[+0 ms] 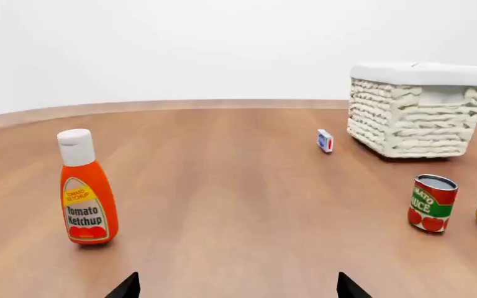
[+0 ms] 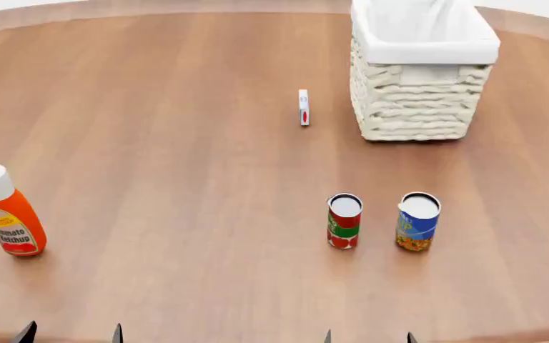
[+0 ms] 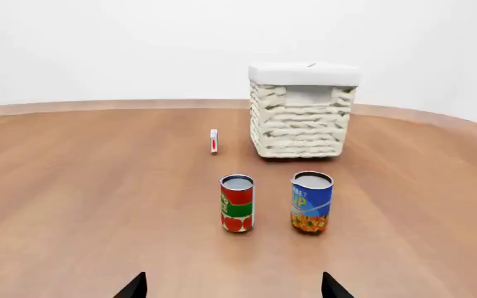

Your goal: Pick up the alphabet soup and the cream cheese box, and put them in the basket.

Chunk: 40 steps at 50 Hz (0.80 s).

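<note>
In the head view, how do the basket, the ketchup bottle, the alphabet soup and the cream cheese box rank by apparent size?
1. basket
2. ketchup bottle, though it stands nearer the camera
3. alphabet soup
4. cream cheese box, standing edge-on and farther away

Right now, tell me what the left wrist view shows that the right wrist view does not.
Only the left wrist view shows the ketchup bottle, standing apart from everything else. Only the right wrist view shows the alphabet soup whole; the left wrist view cuts it at its edge. Both show the basket, the cream cheese box on edge near it, the red-and-green can, and open pincer tips over bare wood.
</note>
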Available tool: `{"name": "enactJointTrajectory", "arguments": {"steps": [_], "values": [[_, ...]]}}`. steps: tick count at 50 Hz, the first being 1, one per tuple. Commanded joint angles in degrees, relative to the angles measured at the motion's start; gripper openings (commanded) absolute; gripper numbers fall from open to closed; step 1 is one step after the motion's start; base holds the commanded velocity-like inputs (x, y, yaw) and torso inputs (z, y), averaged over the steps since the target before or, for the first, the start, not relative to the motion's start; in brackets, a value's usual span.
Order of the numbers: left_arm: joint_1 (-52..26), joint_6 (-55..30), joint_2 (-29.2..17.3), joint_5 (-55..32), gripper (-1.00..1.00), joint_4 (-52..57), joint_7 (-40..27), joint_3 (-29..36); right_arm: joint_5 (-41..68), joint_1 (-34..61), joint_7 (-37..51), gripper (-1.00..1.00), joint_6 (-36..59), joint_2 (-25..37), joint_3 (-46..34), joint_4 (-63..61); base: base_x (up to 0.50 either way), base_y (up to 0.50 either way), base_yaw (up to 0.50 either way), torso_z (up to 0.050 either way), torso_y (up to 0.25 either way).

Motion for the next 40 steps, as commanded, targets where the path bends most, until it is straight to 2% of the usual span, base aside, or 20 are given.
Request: {"name": "enactJointTrajectory", "arguments": {"steps": [1,13,16,28,40], "values": [[0.06,-0.18,-0.94,-0.75,1.00,-0.12,-1.11,1.05,0.59,-0.07,1.05,1.00,0.79,0.92,-1.42,-0.62,0.00,0.00,0.00,0.000,0.000],[-0.42,1.21,-2.99,-0.83,1.00,-2.07,-3.53,3.73,1.35,0.47,4.76,1.00,2.60,2.60,-3.81,-0.30,0.00,0.00,0.00,0.000,0.000],[-0.44,1.10,-3.29,-1.15,1.00,-1.95,-3.86,4.02,1.52,0.27,5.55,1.00,0.73,2.76,-4.06,0.71,0.00,0.44,0.00,0.000,0.000],[-0.91,1.32,-4.28,-2.05,1.00,-2.35,-5.21,4.74,1.85,0.79,6.73,1.00,3.44,3.99,-5.99,-0.91,0.00,0.50,0.00,0.000,0.000],[-1.25,1.24,-4.91,-2.68,1.00,-2.88,-6.39,5.54,3.48,1.14,7.34,1.00,3.21,4.64,-6.65,-0.54,0.00,0.00,0.00,0.000,0.000]]}}
